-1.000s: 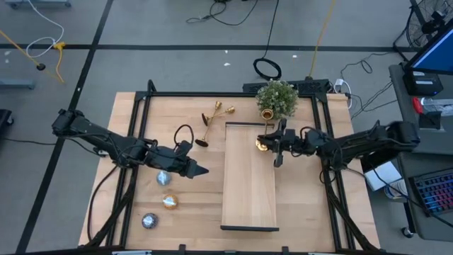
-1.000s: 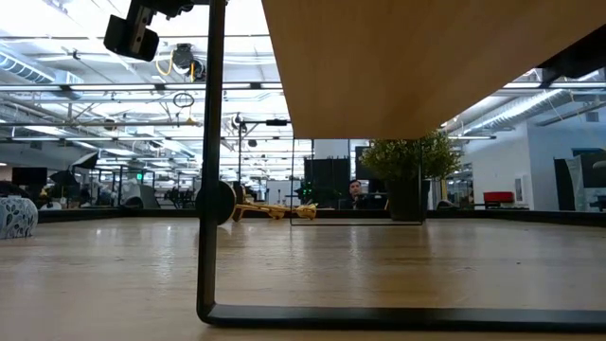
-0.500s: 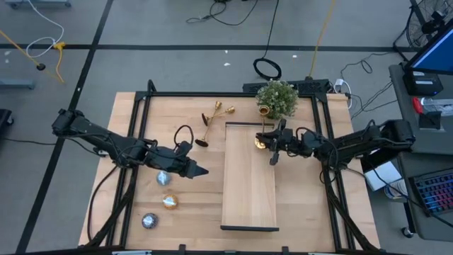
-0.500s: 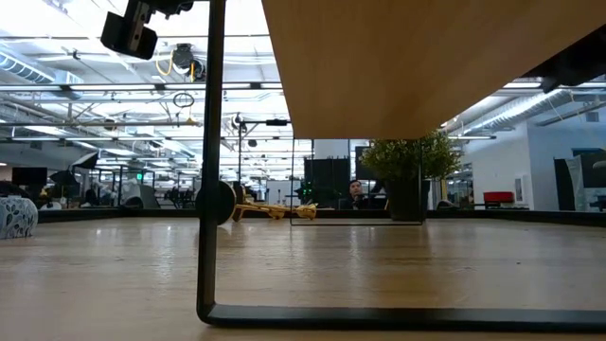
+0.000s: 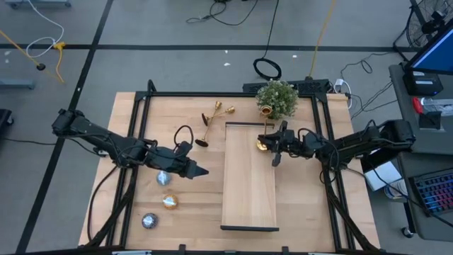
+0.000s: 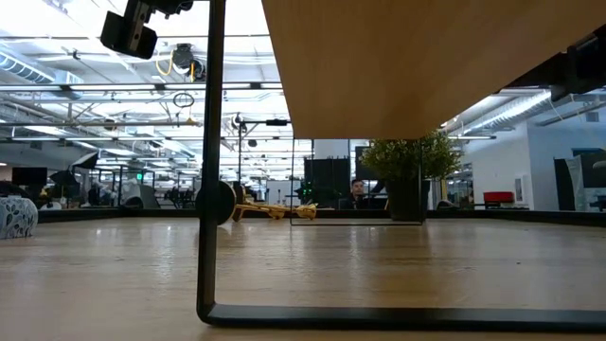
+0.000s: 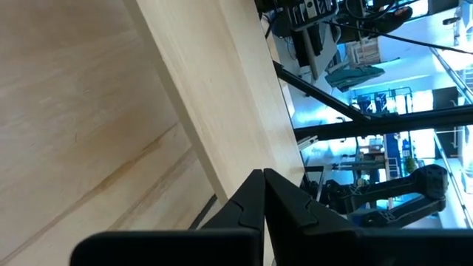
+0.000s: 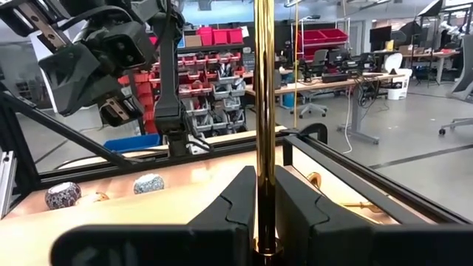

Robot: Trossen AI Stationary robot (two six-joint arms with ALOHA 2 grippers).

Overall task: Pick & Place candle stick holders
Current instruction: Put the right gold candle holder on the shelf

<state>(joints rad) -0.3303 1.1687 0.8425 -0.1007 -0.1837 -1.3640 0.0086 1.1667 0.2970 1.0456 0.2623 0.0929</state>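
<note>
Wooden surface (image 5: 141, 205) carried a raised board (image 5: 249, 184); over its far end, the right gripper (image 5: 272, 145) clamped a slim, stiff, slippery gold candle stick holder (image 8: 264, 111) by its stem; the left gripper (image 5: 200, 171) was closed, empty.

R tool (image 8: 264, 214) clamps gold holder stem (image 8: 264, 89).

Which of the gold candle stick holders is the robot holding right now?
The candle stick holder over the raised wooden shelf, its stem pinched by the right gripper. The other two holders lie on the table beside the shelf, untouched.
</note>
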